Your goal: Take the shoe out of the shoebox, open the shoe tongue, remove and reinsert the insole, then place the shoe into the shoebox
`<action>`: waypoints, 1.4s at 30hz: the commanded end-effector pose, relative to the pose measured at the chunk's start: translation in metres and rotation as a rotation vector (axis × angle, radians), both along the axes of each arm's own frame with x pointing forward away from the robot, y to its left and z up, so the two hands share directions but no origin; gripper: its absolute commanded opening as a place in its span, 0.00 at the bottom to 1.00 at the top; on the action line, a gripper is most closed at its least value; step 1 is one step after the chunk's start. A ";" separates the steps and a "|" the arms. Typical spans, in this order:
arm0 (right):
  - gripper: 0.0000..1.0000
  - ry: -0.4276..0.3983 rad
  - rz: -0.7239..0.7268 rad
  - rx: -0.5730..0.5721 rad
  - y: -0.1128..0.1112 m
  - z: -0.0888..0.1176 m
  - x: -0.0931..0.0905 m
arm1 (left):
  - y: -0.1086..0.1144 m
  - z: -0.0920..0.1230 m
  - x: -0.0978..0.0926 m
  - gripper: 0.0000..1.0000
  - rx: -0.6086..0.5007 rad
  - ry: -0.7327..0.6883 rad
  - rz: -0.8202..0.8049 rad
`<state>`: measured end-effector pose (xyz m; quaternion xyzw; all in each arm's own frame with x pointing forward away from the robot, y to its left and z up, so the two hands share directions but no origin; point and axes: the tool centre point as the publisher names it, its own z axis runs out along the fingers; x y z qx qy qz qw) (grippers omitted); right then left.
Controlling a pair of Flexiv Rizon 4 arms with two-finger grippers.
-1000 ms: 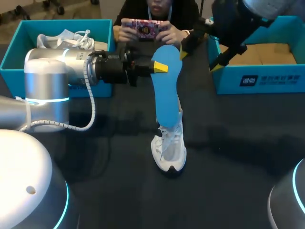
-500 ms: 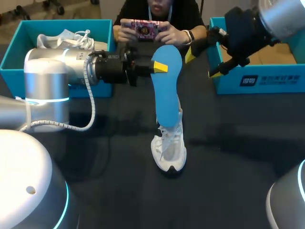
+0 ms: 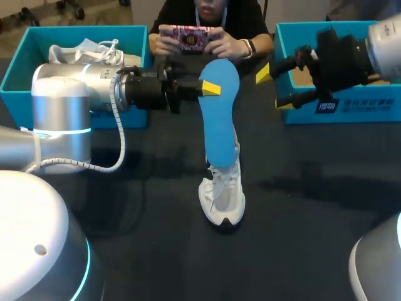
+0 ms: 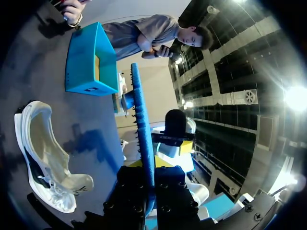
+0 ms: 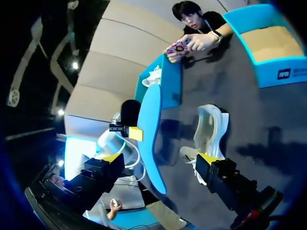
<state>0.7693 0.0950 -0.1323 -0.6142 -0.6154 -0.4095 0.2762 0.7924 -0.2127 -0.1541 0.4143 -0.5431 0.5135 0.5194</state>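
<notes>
My left gripper is shut on the edge of a blue insole, held up over the table's middle. In the left wrist view the insole runs edge-on out from between the fingers of the left gripper. The white shoe lies on the dark table below it, toe toward me. My right gripper hovers open to the right of the insole's top, apart from it. From the right wrist view the insole and shoe lie ahead of the open right gripper.
A teal shoebox at the back left holds a second white shoe. Another teal shoebox stands at the back right, just behind my right gripper. A person's hands with a phone are at the far edge.
My right arm has come slightly lower and turned its open gripper to point left toward the insole. The left arm, insole and shoe have stayed put.
</notes>
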 end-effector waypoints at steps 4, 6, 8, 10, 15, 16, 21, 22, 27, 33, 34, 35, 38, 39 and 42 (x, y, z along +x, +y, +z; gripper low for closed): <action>1.00 -0.015 0.027 0.222 0.000 -0.014 0.002 | 0.000 0.000 0.000 0.00 0.002 0.000 0.000; 1.00 -0.013 0.030 0.227 0.001 -0.016 0.004 | 0.000 0.000 0.000 0.00 0.002 0.000 0.000; 1.00 -0.014 0.033 0.233 0.001 -0.017 0.007 | 0.000 0.000 0.000 0.00 0.002 0.000 0.000; 1.00 -0.012 0.035 0.233 0.000 -0.019 0.009 | 0.000 0.000 0.000 0.00 0.002 0.000 0.000; 1.00 -0.026 0.032 0.287 -0.002 -0.021 0.014 | 0.000 0.000 0.000 0.00 0.002 0.000 0.000; 1.00 -0.025 0.036 0.290 -0.003 -0.020 0.015 | 0.000 0.000 0.000 0.00 0.002 0.000 0.000; 1.00 -0.020 0.029 0.344 -0.002 -0.021 0.016 | 0.000 0.000 0.000 0.00 0.002 0.000 0.000; 1.00 -0.020 0.029 0.344 -0.002 -0.021 0.016 | 0.000 0.000 0.000 0.00 0.002 0.000 0.000; 1.00 -0.020 0.029 0.344 -0.002 -0.021 0.016 | 0.000 0.000 0.000 0.00 0.002 0.000 0.000; 1.00 -0.020 0.029 0.344 -0.002 -0.021 0.016 | -0.002 -0.006 0.000 0.00 0.091 -0.375 -0.004; 1.00 -0.020 0.029 0.344 -0.002 -0.021 0.016 | -0.003 -0.007 0.001 0.00 0.097 -0.425 -0.006; 1.00 -0.020 0.029 0.344 -0.002 -0.021 0.016 | -0.003 -0.007 0.002 0.00 0.075 -0.439 0.002; 1.00 -0.020 0.029 0.344 -0.002 -0.021 0.016 | -0.004 0.001 0.006 0.00 0.002 -0.513 0.030; 1.00 -0.020 0.029 0.344 -0.002 -0.021 0.016 | -0.004 0.002 0.007 0.00 0.004 -0.564 0.028; 1.00 -0.020 0.029 0.344 -0.002 -0.021 0.016 | -0.003 0.012 0.008 0.00 -0.061 -0.587 0.022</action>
